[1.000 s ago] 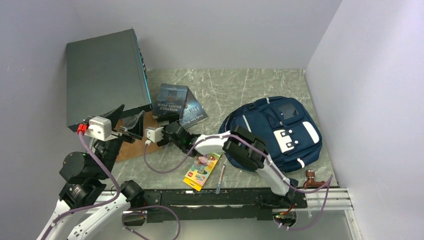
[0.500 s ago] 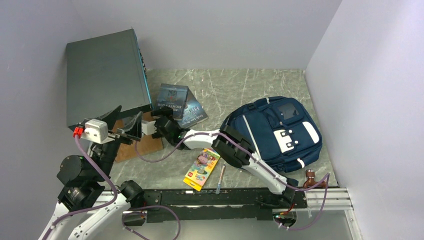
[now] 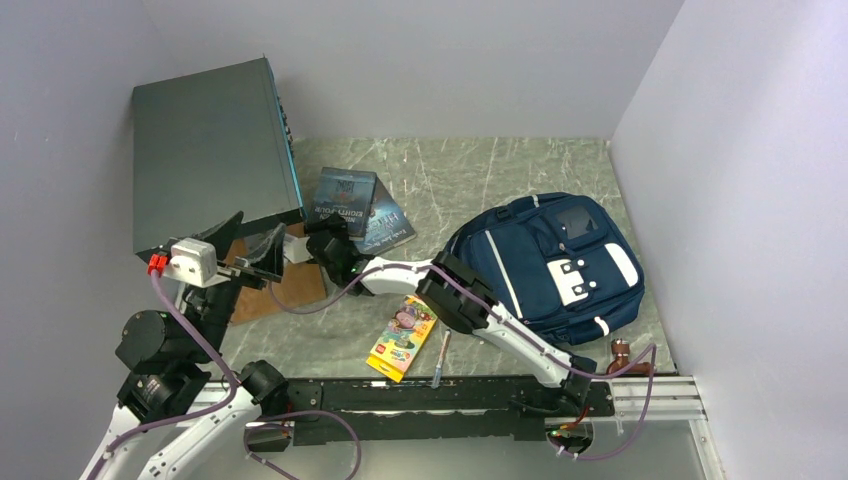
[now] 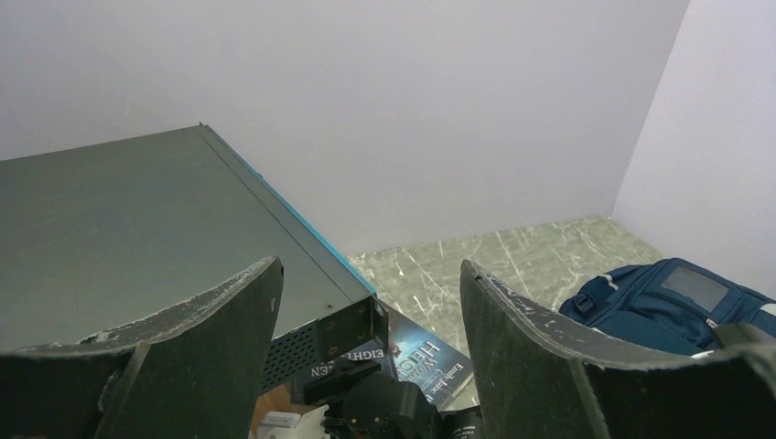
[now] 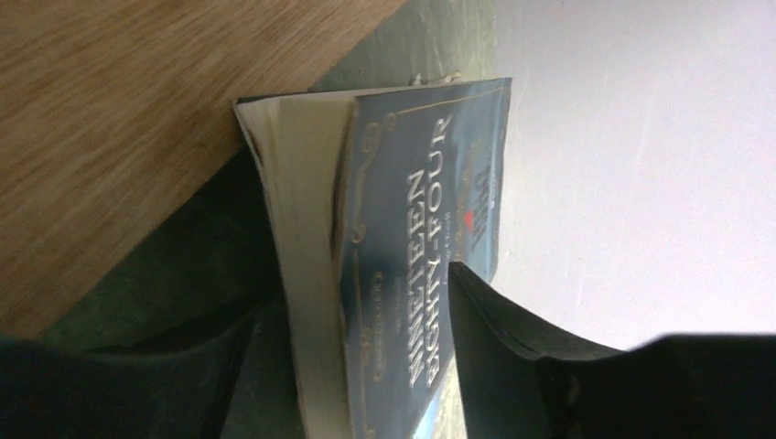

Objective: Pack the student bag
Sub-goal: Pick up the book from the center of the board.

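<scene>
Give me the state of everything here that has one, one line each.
left gripper, open, empty, raised.
right gripper, open, fingers either side of a book's edge.
Nineteen Eighty-Four book, closed, between those fingers.
second book, closed, lying flat.
student bag, lying flat, front up, no opening showing.
crayon box, closed, lying flat.

Soft, even light, faint shadows; the right wrist view's book title is readable.
</scene>
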Controlling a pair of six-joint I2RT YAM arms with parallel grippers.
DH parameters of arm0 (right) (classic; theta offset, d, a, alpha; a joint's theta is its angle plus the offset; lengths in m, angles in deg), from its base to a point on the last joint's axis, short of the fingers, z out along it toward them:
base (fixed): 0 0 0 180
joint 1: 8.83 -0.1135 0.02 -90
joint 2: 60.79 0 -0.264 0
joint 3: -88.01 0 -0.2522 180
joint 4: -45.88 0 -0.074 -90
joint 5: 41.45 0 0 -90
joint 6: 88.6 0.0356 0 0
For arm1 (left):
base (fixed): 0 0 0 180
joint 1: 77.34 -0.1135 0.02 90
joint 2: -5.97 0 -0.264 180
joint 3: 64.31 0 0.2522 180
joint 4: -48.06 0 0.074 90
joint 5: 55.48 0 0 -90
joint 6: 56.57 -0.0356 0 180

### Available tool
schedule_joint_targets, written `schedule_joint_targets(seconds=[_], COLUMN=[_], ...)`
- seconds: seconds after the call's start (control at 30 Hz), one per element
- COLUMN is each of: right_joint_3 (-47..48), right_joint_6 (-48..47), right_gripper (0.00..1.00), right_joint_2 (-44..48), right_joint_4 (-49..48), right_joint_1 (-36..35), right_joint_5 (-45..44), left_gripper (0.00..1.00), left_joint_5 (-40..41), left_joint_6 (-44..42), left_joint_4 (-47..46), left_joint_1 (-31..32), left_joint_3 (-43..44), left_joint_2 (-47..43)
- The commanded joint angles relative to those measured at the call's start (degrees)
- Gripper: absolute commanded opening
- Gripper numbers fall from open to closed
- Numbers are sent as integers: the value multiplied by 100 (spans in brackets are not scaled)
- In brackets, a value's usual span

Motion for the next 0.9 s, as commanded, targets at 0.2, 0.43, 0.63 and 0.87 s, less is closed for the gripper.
schedule_joint_targets(seconds=[0.2, 0.43, 0.63, 0.87], right_joint_3=[-336, -1637, -3606, -5398], right_joint_6=[349, 1035, 2320, 4044], right_gripper=[18, 0, 0, 0], right_joint_2=[185, 1680, 3635, 5904], right_joint_4=[-749, -743, -852, -408], right_joint_1=[-85, -266, -357, -337], right_joint_5=[-424, -479, -277, -482], left_gripper=[75, 75, 75, 76], left_joint_5=[-231, -152, -118, -90], left_joint_6=[165, 127, 125, 176], left_joint_4=[-156, -154, -167, -226], left_joint_1=[-71, -71, -87, -113], left_joint_3=[-26, -44, -59, -123], left_joint_2=[109, 175, 210, 342])
